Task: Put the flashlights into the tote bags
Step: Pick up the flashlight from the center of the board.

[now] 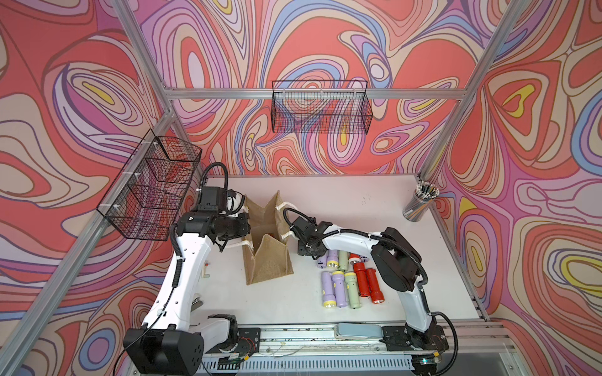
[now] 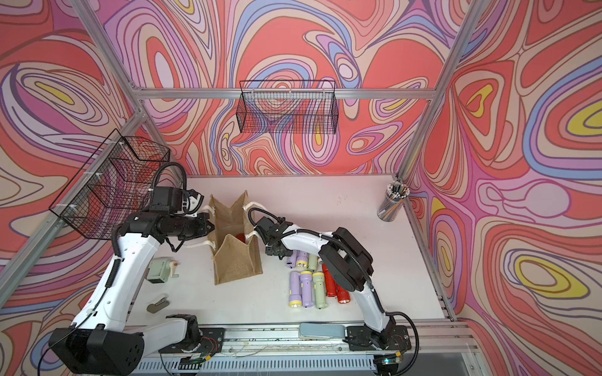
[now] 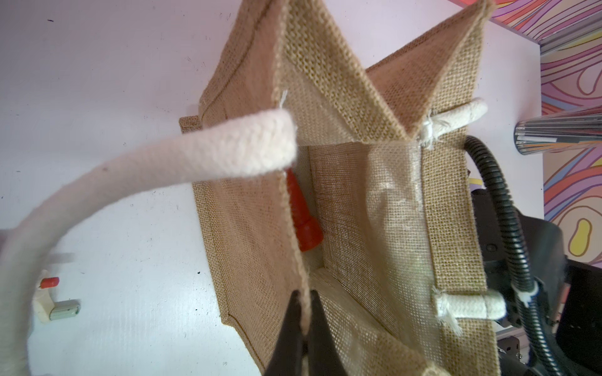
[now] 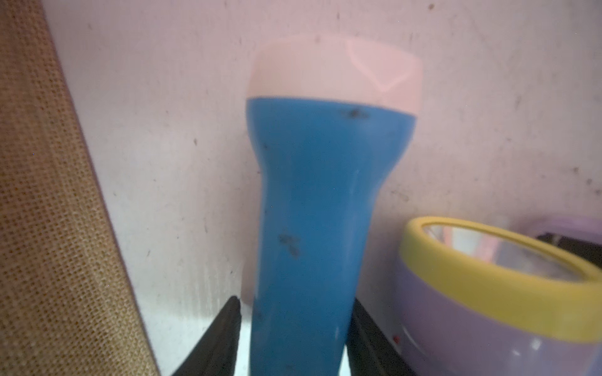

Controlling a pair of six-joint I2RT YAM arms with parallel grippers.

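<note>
Left side: the left gripper (image 3: 304, 294) is clamped on the jute rim of the tote bag (image 3: 358, 211), one finger on each face of the cloth, propping the mouth agape
Right side: the right gripper (image 4: 294, 301) has its jaws astride the tail of the blue flashlight (image 4: 325, 195), low over the table (image 4: 163, 130) — a sliver of light shows beside one finger, so whether it truly bites I cannot tell
Where the goods are: one red flashlight (image 3: 303, 215) lies on the bag's floor; the blue one sits just beside the bag's outer wall; the other flashlights (image 1: 338, 289) lie in rows on the table beyond the right gripper
Risk, slip: the hold sits far down the barrel with the wide head well out ahead; on a light squeeze I'd expect it to swing or slide free on the lift
Risk, neighbour: a lilac flashlight (image 4: 488, 325) lies hard by that finger and could be nudged and roll away
Risk, rim: the bag stands tall and its rope handle (image 3: 465, 307) juts toward the arm — a low carry may snag it or shove the wall
Risk, mouth: the folded-in gussets narrow the opening; if the left pinch slips, that wall sags shut
</note>
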